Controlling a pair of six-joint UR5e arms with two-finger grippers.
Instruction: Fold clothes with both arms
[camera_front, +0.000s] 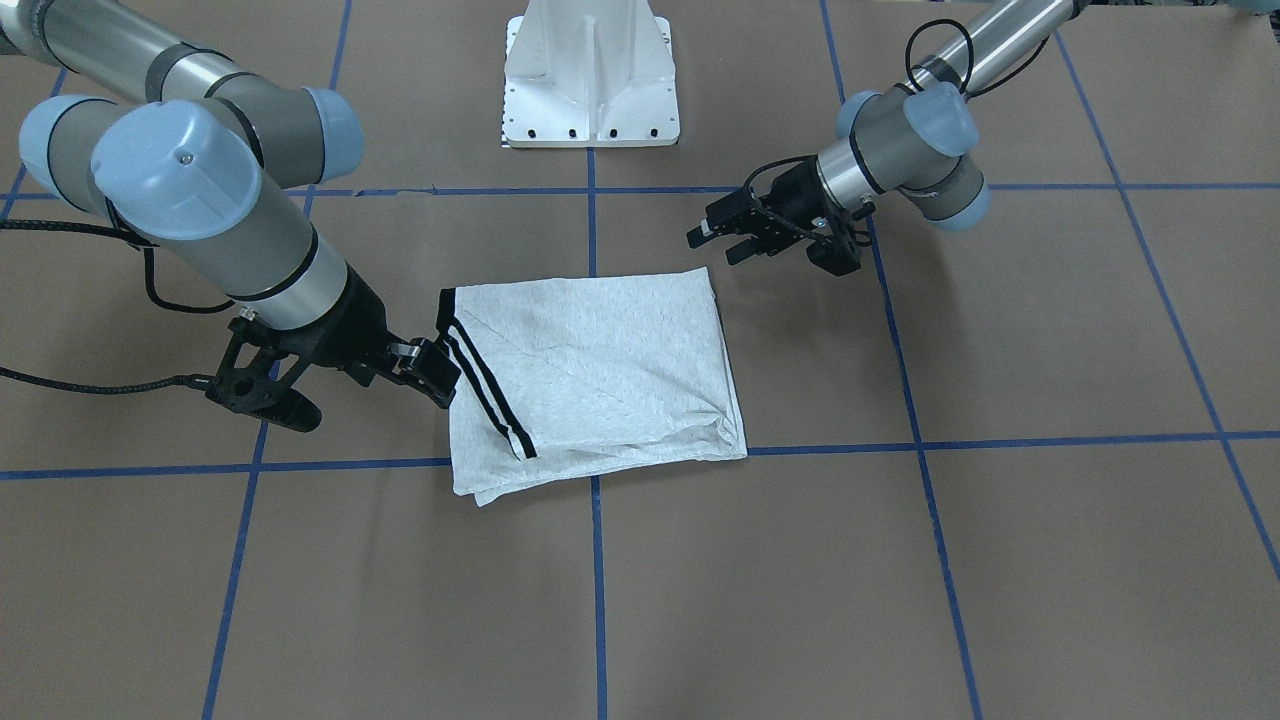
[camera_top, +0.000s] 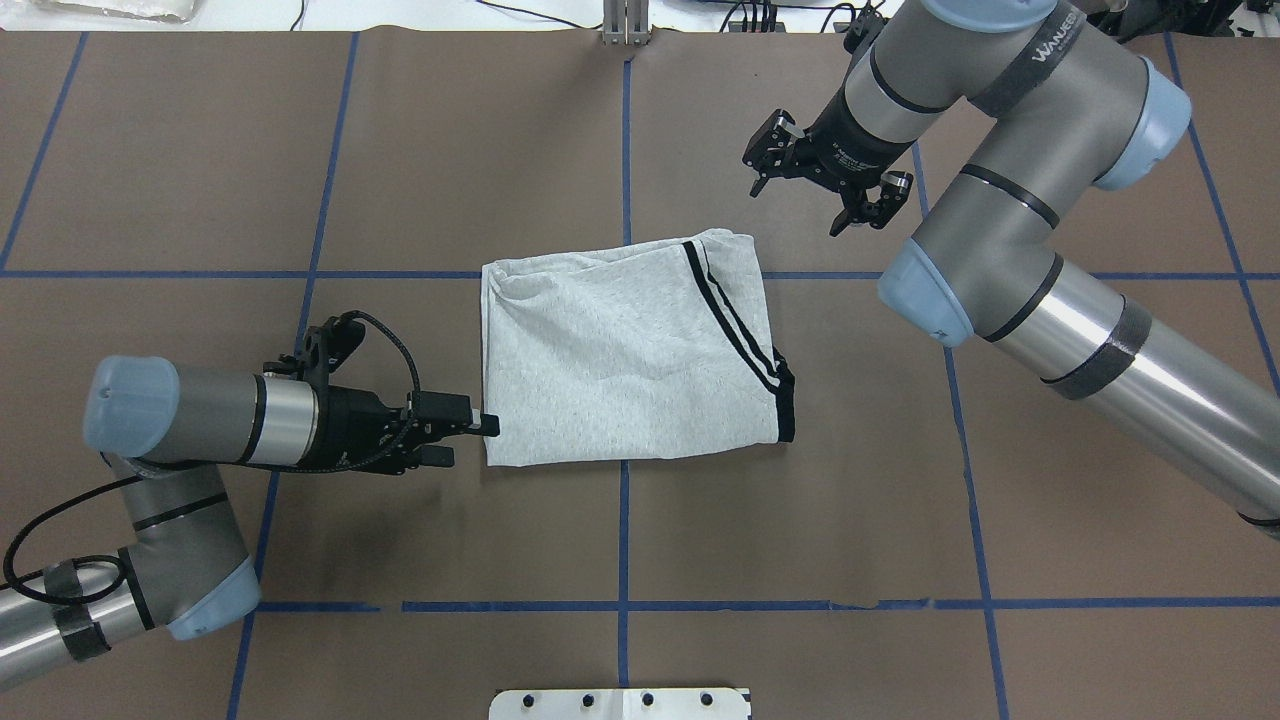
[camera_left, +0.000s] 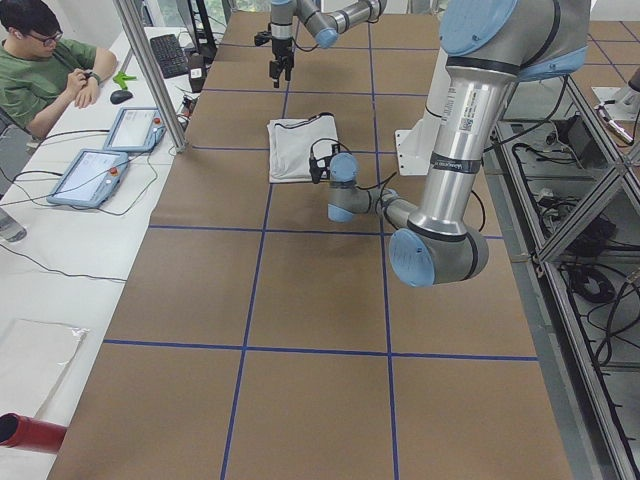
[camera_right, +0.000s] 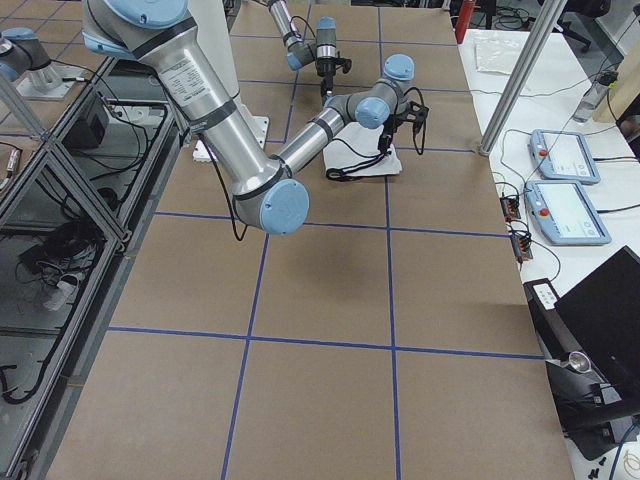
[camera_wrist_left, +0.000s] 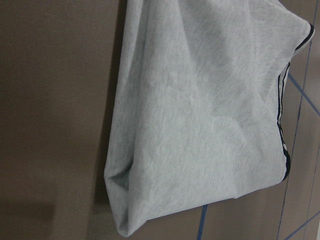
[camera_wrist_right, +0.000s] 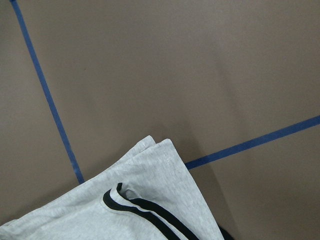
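**On table centre: folded shirt, both claws released**

At mid-table (camera_top: 200, 150) the shirt (camera_top: 630, 360) lies flat. It is folded to a rough rectangle and sits across a crossing of blue tape lines (camera_top: 623, 530). A double black stripe (camera_top: 730, 320) runs diag. over its R part in the overhead view. Black trim (camera_top: 787, 405) shows at the robot-side R corner.

L claw (camera_top: 472, 442): jaws apart, nothing between them. It sits low and tilted about halfway down, just beside the shirt's robot-side L corner. One fingertip is at the hem; contact cannot be told. L wrist cam shows grey fabric and brown table.

R claw (camera_top: 800, 200): jaws spread wide, nothing gripped. It is near the far R corner and clear of the cloth in the overhead view. R wrist cam looks down on that corner w/ stripe ends.

Writing: strap (camera_top: 1050, 45) on R arm (camera_top: 1100, 330) reads "WANEE", rest cut off. Label (camera_left: 468, 122) on L arm (camera_left: 445, 215) is too small to read.

Misc.: white base (camera_front: 590, 80) at robot side. A person (camera_left: 40, 70) sits at the side bench (camera_left: 60, 250) w/ two pendants (camera_left: 90, 175).
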